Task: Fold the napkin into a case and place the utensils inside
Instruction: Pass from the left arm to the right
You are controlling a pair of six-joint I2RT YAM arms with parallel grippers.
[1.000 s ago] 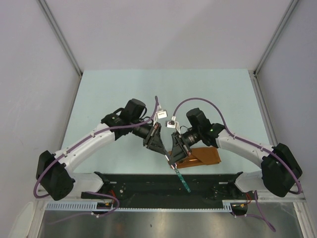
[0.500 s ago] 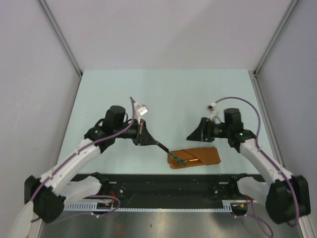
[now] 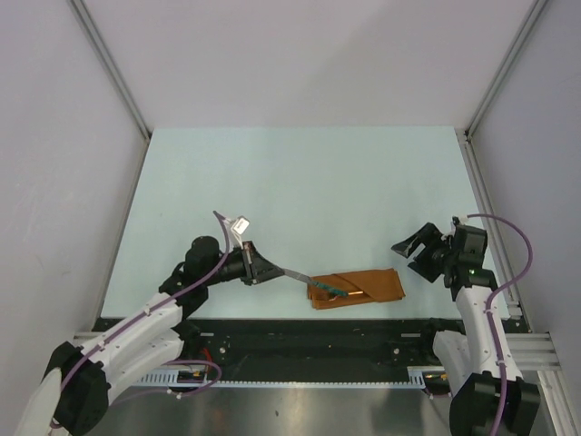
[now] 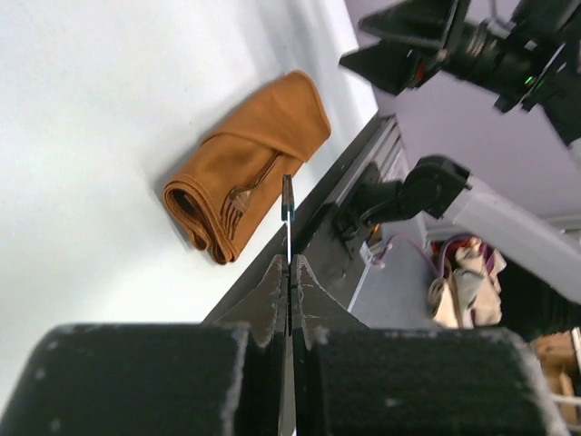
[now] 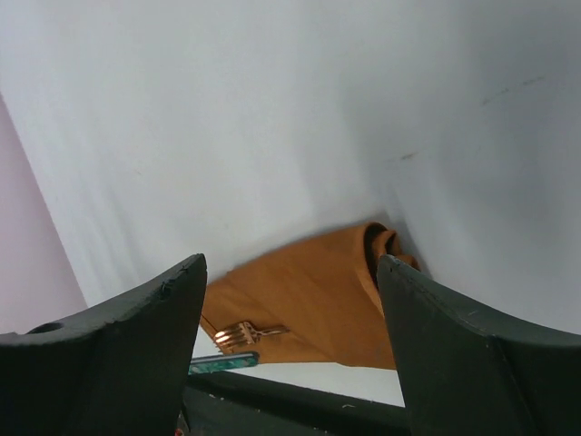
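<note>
My left pincer (image 3: 257, 271) is clamped on the teal-handled utensil (image 4: 287, 209), whose far end is over the left end of the case (image 3: 363, 288) by the table's (image 3: 272, 182) near edge. A fork (image 4: 238, 202) pokes out there. My right pincer (image 3: 415, 247) hangs wide open near the right edge.

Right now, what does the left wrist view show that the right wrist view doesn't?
Left wrist only: the left fingers shut on the teal-handled utensil, seen edge-on, plus the right arm beyond. Right wrist only: the right fingers spread open, and that utensil's teal handle seen broadside. Both: the case with fork tines sticking out of it.
</note>
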